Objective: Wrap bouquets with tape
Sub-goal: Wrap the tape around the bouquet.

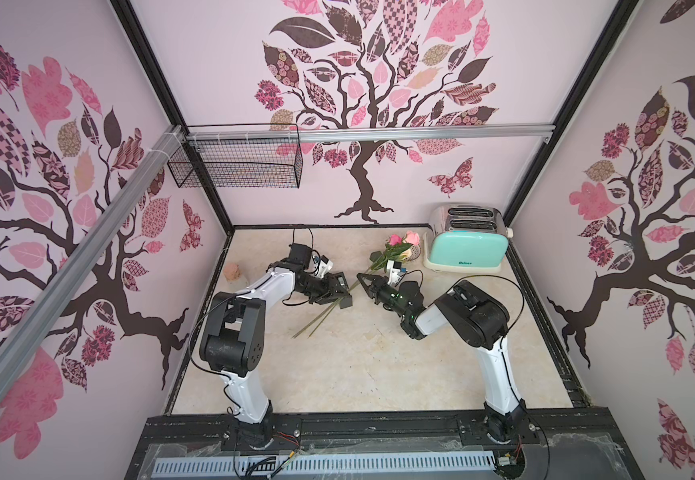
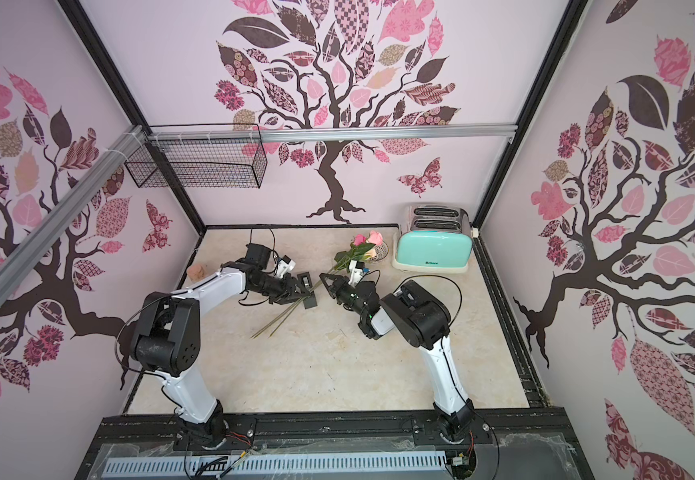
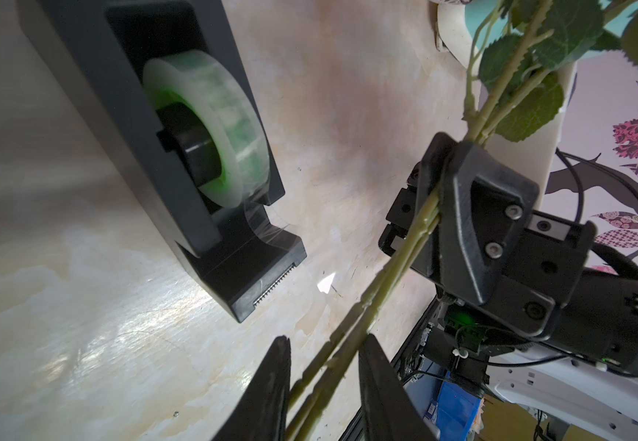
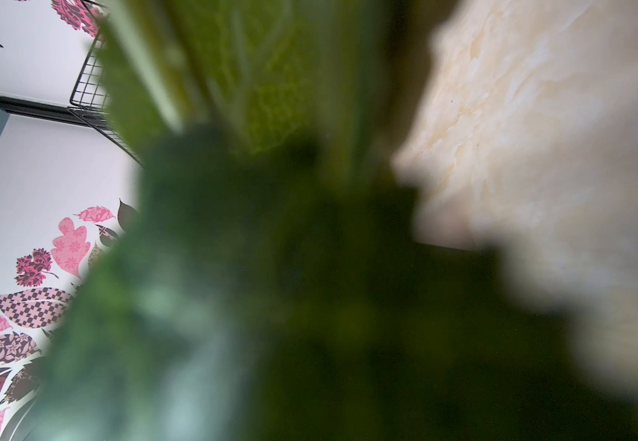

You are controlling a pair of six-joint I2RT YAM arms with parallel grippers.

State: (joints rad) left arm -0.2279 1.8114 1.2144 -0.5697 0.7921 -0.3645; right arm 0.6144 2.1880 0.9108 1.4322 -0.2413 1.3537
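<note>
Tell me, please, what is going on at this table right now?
The right gripper is shut on the stems of the roses, holding the bunch. The left gripper stands open astride the same stems further down, not clamping them. The tape dispenser sits beside them, its tape end at the cutter, not yet pulled out.

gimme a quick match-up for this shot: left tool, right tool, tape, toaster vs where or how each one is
1 left tool
2 right tool
3 tape
4 toaster

a shut on the bouquet
b back right corner
c open, straddling the stems
d on the table beside the stems

Pairs: 1-c, 2-a, 3-d, 4-b
</note>
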